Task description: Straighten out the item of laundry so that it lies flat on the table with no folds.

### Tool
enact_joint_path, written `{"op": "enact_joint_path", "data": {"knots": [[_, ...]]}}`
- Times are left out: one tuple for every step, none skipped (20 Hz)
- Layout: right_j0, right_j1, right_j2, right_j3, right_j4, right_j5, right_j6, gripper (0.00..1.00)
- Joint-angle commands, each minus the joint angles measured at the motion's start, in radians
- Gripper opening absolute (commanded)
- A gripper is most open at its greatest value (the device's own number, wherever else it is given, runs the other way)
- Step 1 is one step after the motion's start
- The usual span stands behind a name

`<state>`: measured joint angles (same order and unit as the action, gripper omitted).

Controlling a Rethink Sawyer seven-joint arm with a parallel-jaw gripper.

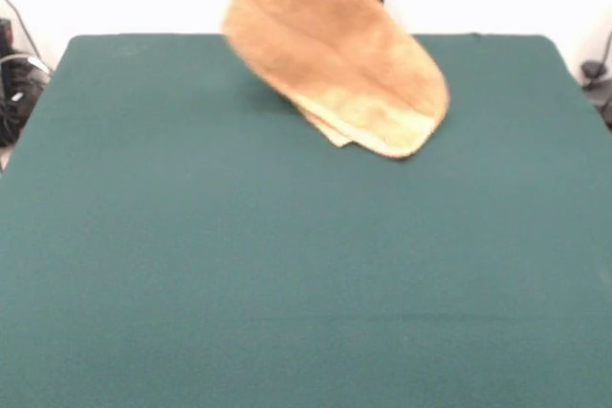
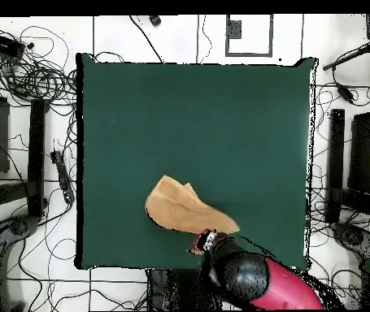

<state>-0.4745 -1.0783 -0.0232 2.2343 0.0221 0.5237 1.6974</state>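
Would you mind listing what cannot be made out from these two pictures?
- Gripper: in the front view the hanging towel and the top edge hide it; only overhead can it be seen, shut on the towel.
- Towel's top end: cut off by the top edge in the front view.
- Whether the towel's lower end touches the table: blurred in front, unclear overhead.
- Woven band and tag: not discernible in either view.

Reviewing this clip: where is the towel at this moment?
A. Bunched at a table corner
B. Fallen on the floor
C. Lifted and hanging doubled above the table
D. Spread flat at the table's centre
C: in the front view the towel hangs slanted from the top edge, folded on itself, its lower end above the table.
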Motion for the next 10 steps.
{"op": "enact_joint_path", "data": {"knots": [[-0.228, 0.036, 0.066, -0.111, -0.075, 0.098, -0.179, 0.00], [-0.265, 0.051, 0.086, -0.134, -0.085, 0.101, -0.195, 0.00], [-0.303, 0.068, 0.112, -0.159, -0.094, 0.106, -0.212, 0.00], [-0.332, 0.080, 0.128, -0.188, -0.108, 0.126, -0.229, 0.00], [-0.364, 0.094, 0.150, -0.216, -0.115, 0.148, -0.247, 0.00], [-0.391, 0.102, 0.169, -0.241, -0.123, 0.172, -0.261, 0.00], [-0.415, 0.111, 0.188, -0.266, -0.130, 0.192, -0.273, 0.00], [-0.439, 0.121, 0.207, -0.290, -0.137, 0.212, -0.284, 0.00], [-0.462, 0.128, 0.226, -0.311, -0.147, 0.232, -0.297, 0.00], [-0.481, 0.139, 0.241, -0.333, -0.153, 0.246, -0.309, 0.00]]}}
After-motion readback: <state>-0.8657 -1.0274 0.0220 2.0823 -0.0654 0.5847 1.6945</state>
